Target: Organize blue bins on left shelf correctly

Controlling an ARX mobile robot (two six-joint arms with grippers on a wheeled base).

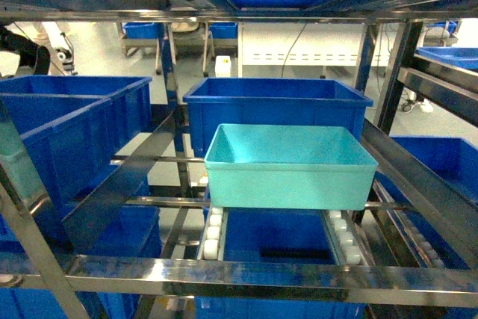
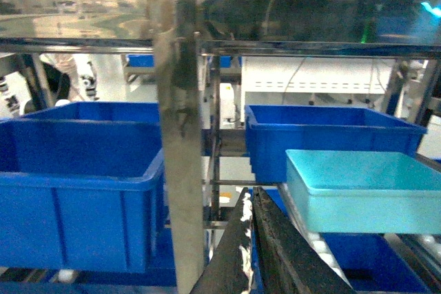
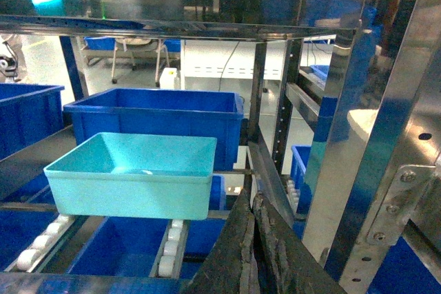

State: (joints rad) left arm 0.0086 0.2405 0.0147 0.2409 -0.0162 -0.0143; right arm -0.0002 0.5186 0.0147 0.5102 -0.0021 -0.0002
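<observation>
The turquoise bin [image 1: 290, 177] is showing smooth, slightly glossy plastic. The dark blue bins [image 1: 276, 110] are presenting smooth moulded plastic with a soft sheen. The shelf [image 1: 246, 274] is displaying polished, mirror-bright steel bars. The rollers [image 1: 214, 227] are appearing as white plastic.

You have open room above the turquoise bin [image 1: 290, 166] on the shelf's [image 1: 246, 274] roller track [image 1: 214, 228], up to the steel crossbar overhead. Behind it a dark blue bin [image 1: 275, 102] blocks the lane (touching or just apart, unclear). A diagonal flat bar [image 1: 123, 181] closes its left side; the front rail bars entry from below.
</observation>
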